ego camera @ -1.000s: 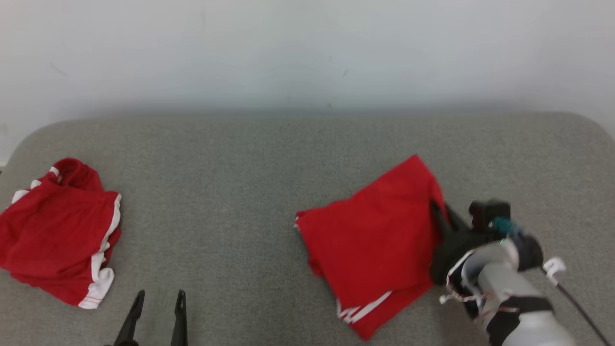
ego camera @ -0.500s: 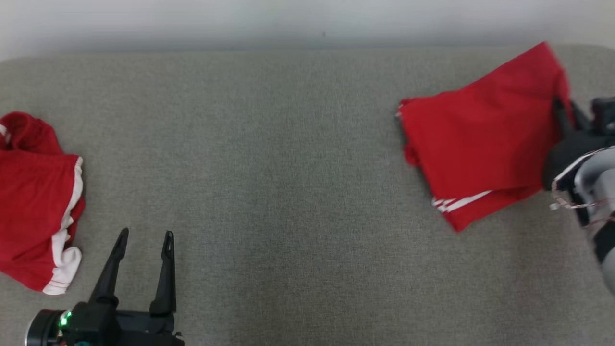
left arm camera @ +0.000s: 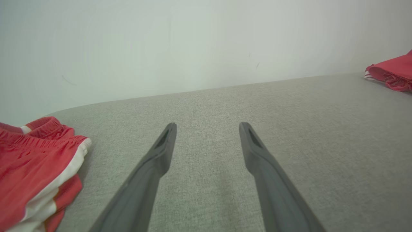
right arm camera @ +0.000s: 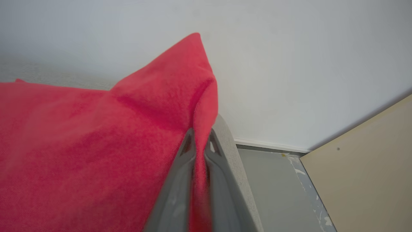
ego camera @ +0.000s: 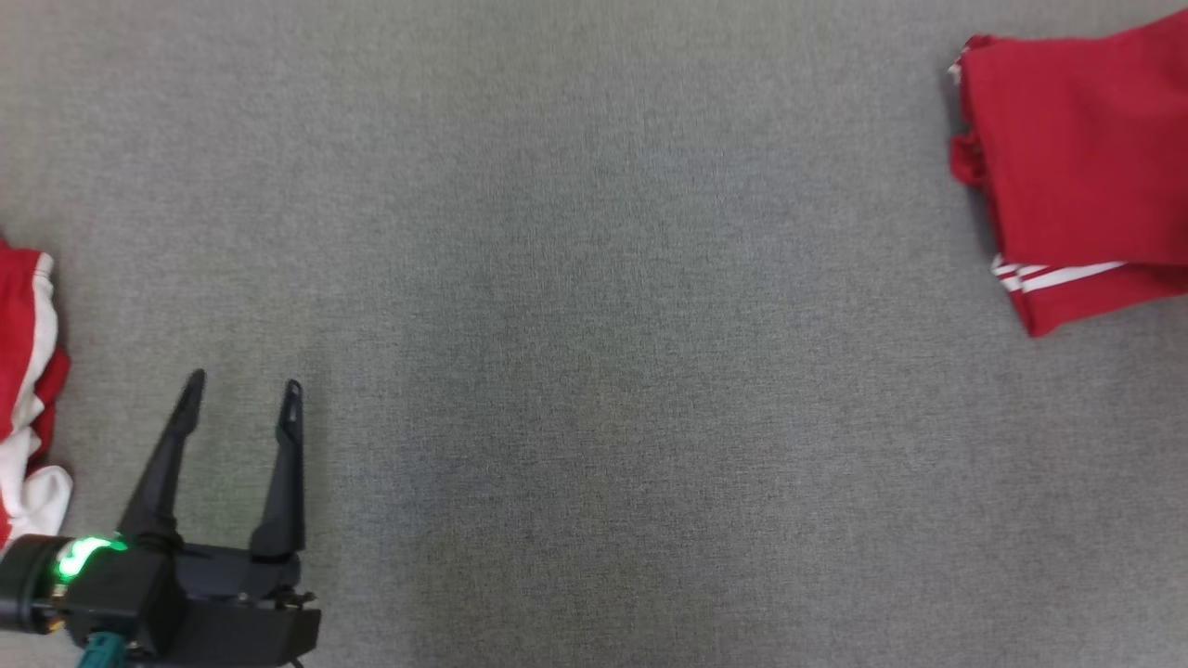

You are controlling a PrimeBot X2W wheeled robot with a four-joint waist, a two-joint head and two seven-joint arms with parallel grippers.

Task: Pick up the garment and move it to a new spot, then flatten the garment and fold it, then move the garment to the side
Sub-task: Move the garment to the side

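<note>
My right jaws are clamped together on a fold of the red fabric garment with white stripes (right arm camera: pixel 96 145). Their grey fingers (right arm camera: pixel 175 190) pinch the cloth edge between them, and the rest of it spreads out to the left of those jaws, over the grey fabric-covered surface (ego camera: pixel 594 325) close to its rounded edge. In the head view that garment lies folded, well to the right of my left jaws. The left jaws stand wide apart, their dark fingers (ego camera: pixel 278 464) low over bare grey cloth, a green light (ego camera: pixel 83 554) glowing at their base. Just to the left of them lies a rumpled red garment with white trim (ego camera: pixel 23 371), apart from the fingers. Ahead of the left jaws rises a plain white wall (left arm camera: pixel 193 48).
</note>
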